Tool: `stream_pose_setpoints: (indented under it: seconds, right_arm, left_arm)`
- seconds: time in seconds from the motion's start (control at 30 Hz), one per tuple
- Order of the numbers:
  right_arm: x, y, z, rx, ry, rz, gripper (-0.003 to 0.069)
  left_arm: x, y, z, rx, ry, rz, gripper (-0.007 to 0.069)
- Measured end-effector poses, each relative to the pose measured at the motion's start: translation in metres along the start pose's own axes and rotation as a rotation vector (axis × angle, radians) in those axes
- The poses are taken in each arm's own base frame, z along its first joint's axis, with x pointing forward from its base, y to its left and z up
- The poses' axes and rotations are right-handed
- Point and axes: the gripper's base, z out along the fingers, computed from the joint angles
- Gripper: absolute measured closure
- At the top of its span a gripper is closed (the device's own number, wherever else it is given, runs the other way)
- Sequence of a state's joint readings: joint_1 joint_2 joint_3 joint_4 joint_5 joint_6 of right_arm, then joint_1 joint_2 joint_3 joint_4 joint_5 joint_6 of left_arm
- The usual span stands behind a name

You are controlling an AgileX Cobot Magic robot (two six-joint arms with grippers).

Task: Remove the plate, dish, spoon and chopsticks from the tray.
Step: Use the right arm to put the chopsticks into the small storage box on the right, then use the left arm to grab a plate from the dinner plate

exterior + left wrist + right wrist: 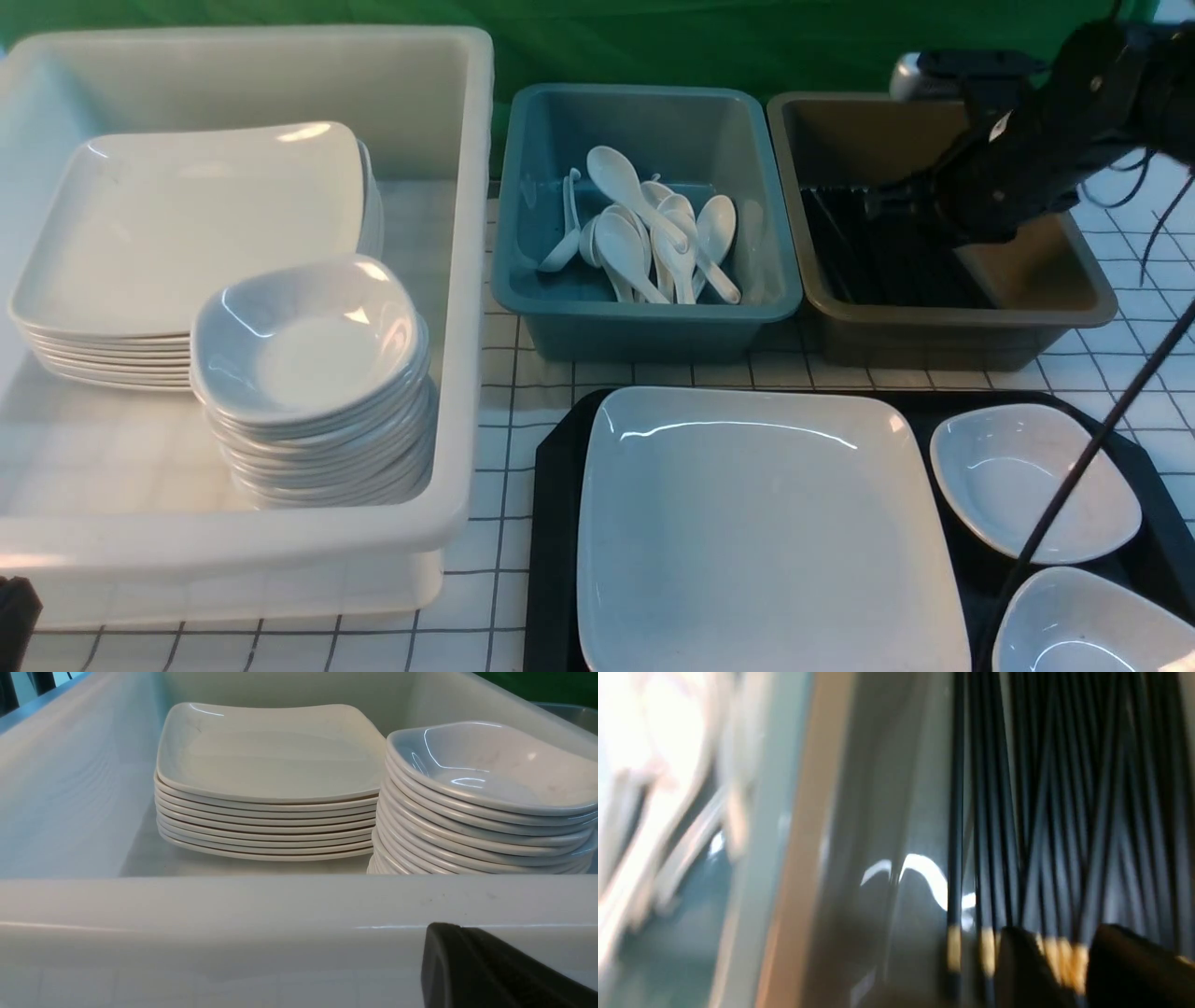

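Observation:
The large white plate [756, 532] lies on the black tray [551, 523], with one small white dish [1027, 481] beside it and a second dish [1083, 625] nearer me. No spoon shows on the tray. Black chopsticks [878, 252] lie in the brown bin; the right wrist view shows several chopsticks [1064, 812] with gold bands, blurred. My right gripper [882, 201] hangs over that bin, and in the wrist view the right gripper [1059, 934] has its fingers apart above the sticks. My left gripper [460, 927] is shut and empty, outside the white tub's near wall.
A big white tub [467, 280] on the left holds a stack of plates [196, 224] and a stack of bowls [308, 355]. A teal bin [644, 327] holds several white spoons. The brown bin [952, 331] stands to its right. A black cable [1092, 457] crosses the tray's right side.

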State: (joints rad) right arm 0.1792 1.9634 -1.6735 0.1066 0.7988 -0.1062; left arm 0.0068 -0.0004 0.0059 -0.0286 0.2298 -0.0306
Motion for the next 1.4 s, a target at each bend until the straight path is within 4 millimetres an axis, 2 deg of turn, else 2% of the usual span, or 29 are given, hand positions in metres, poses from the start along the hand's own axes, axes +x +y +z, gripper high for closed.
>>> stream_pose_setpoints:
  seconds: [0.03,0.1,0.13,0.3,0.43,0.47,0.5,0.57,0.73,0.8,0.83,0.93,0.97,1.0,1.03,1.1,1.13,1.17,1.2,1.4]
  right_arm:
    - [-0.001,0.0,-0.003,0.0,-0.008,-0.004,0.0502]
    - [-0.001,0.005,-0.049,-0.01,0.008,-0.054,0.0601]
    - [0.0,0.006,-0.069,-0.013,0.007,-0.067,0.0627]
    - [0.016,0.015,-0.164,-0.023,-0.012,-0.109,0.0652]
    - [0.039,0.02,-0.217,-0.019,-0.082,-0.116,0.0651]
    - [0.042,0.021,-0.223,-0.018,-0.094,-0.116,0.0651]
    - [0.058,0.023,-0.24,-0.016,-0.114,-0.117,0.0651]
    - [0.082,0.025,-0.256,-0.015,-0.13,-0.118,0.0651]
    - [0.138,0.027,-0.27,-0.006,-0.211,-0.113,0.065]
    - [0.156,0.027,-0.27,-0.002,-0.237,-0.111,0.065]
    - [0.173,0.028,-0.268,0.003,-0.274,-0.109,0.0649]
    - [0.205,0.027,-0.258,0.01,-0.313,-0.104,0.0644]
    - [0.22,0.028,-0.257,0.015,-0.352,-0.103,0.0642]
    - [0.223,0.027,-0.254,0.015,-0.346,-0.102,0.0642]
    - [0.238,0.027,-0.251,0.019,-0.386,-0.102,0.0642]
    - [0.256,0.027,-0.245,0.025,-0.419,-0.1,0.0641]
    - [0.262,0.027,-0.242,0.026,-0.425,-0.1,0.0641]
    - [0.264,0.027,-0.242,0.027,-0.436,-0.1,0.0641]
    - [0.273,0.027,-0.238,0.028,-0.447,-0.098,0.0641]
    - [0.282,0.027,-0.233,0.029,-0.452,-0.098,0.0634]
  left_arm:
    - [0.0,0.0,0.0,0.0,0.0,0.0,0.062]
    - [0.0,0.0,0.0,-0.001,0.0,0.003,0.062]
    - [0.0,0.0,0.0,-0.001,0.0,0.003,0.062]
    - [0.0,0.0,0.0,-0.002,0.0,0.01,0.062]
    - [0.0,0.001,0.0,-0.007,0.0,0.028,0.062]
    - [0.0,0.001,0.0,-0.007,0.0,0.028,0.062]
    - [0.0,0.001,0.0,-0.008,0.0,0.035,0.062]
    - [0.0,0.001,0.0,-0.012,0.0,0.05,0.062]
    - [0.0,0.001,0.0,-0.013,0.0,0.054,0.062]
    - [0.0,0.001,0.0,-0.013,0.0,0.054,0.062]
    - [0.0,0.001,0.0,-0.013,0.0,0.055,0.062]
    - [-0.001,0.0,0.0,-0.005,-0.007,0.001,0.062]
    - [-0.002,-0.001,0.0,0.016,-0.026,-0.12,0.062]
    - [-0.002,-0.001,0.0,0.016,-0.026,-0.128,0.062]
    - [-0.006,-0.004,0.0,0.056,-0.058,-0.395,0.062]
    - [-0.011,-0.005,-0.001,0.1,-0.093,-0.715,0.062]
    - [-0.013,-0.005,-0.001,0.114,-0.106,-0.824,0.062]
    - [-0.013,-0.005,-0.001,0.117,-0.109,-0.847,0.062]
    - [-0.016,-0.004,-0.002,0.134,-0.139,-1.005,0.062]
    - [-0.022,0.001,-0.003,0.136,-0.225,-1.177,0.062]
